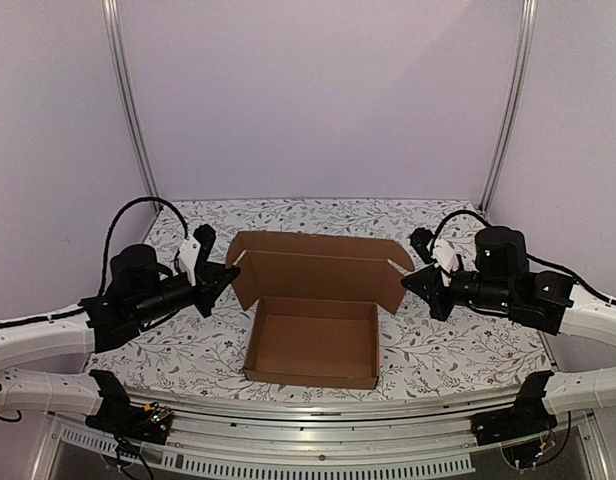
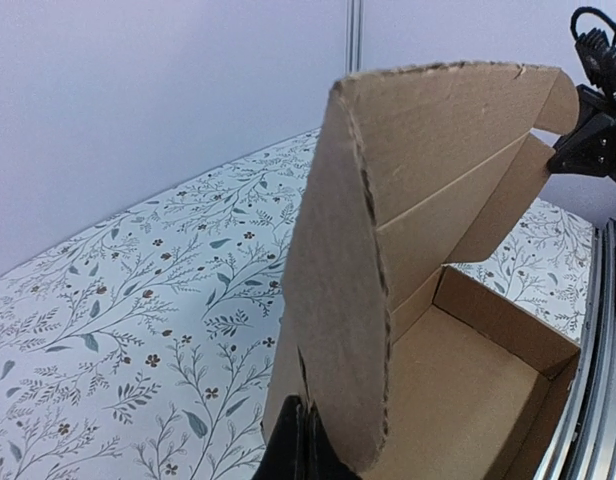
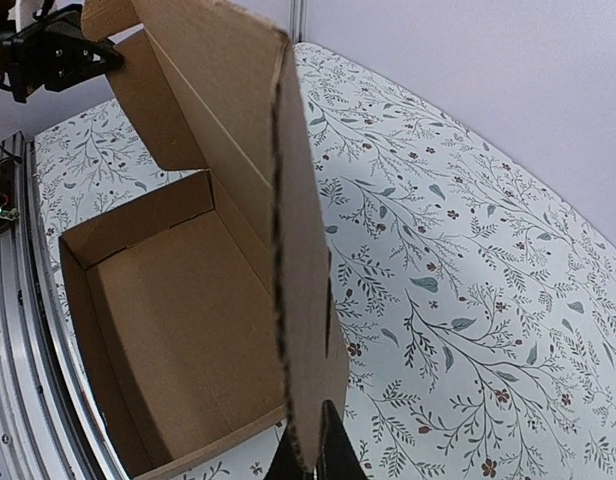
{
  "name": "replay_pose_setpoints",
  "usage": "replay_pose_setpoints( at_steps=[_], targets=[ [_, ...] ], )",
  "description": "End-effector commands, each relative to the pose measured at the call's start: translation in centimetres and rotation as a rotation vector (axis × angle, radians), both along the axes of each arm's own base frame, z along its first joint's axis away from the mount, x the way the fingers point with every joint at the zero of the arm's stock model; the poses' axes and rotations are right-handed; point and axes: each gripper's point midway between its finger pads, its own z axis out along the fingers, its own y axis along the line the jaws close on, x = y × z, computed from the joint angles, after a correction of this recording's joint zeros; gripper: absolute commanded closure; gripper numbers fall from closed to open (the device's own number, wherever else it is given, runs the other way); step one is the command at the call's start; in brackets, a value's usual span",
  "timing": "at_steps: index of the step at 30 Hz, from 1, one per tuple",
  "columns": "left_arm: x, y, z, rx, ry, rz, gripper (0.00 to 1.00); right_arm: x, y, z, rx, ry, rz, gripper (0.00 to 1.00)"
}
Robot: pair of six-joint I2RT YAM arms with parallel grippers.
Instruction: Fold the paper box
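Pale walls all round and a floral-print bench [image 1: 188, 350] under everything. On the top camera, the paper box [image 1: 313, 350] sat mid-bench between your two arms. Its tray was already formed with all four sides up, and the lid [image 1: 318, 262] stood upright off the back side. Your left tool [image 1: 228, 273] was at the left ear flap [image 1: 236, 280] and your right tool [image 1: 410, 282] was at the right ear flap [image 1: 396, 285].

Left wrist cam: the tool's fingers [image 2: 306, 455] were pressed together at the bottom of frame, right at the lower edge of the left ear flap. As far as I could tell they were pinched on the cardboard. The flap was swung roughly square to the lid.

Right wrist cam: same deal mirrored, with the jaws squeezed tight at the lower edge of the right ear flap.

So I'd say you were at the lid-closing step, with the ears bent in and the lid not yet down. The next move looked like it needed both arms bringing the lid forward and down together. Each ear had to be steered inside the tray's sides, not over them. Go uneven and the lid would probably twist.
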Motion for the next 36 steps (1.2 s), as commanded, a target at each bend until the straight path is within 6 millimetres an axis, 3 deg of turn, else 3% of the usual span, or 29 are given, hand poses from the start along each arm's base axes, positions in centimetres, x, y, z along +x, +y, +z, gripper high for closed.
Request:
replay_pose_setpoints(
  at_steps=[1,10,29,36],
  targets=[
    [0.0,-0.7,-1.0,0.002,0.133,0.017,1.0,0.2,0.1,0.9,0.059,0.015,-0.029,1.0],
    [-0.5,-2.3,-1.4,0.001,0.235,0.064,1.0,-0.3,1.6,2.2,0.112,0.033,-0.109,1.0],
    [-0.4,-4.3,-1.2,-0.025,0.34,0.12,1.0,0.4,3.7,5.3,0.241,0.148,-0.255,1.0],
    [-0.5,-5.3,-1.0,-0.029,0.355,0.108,1.0,0.7,4.6,4.7,0.247,0.178,-0.302,1.0]
  ],
)
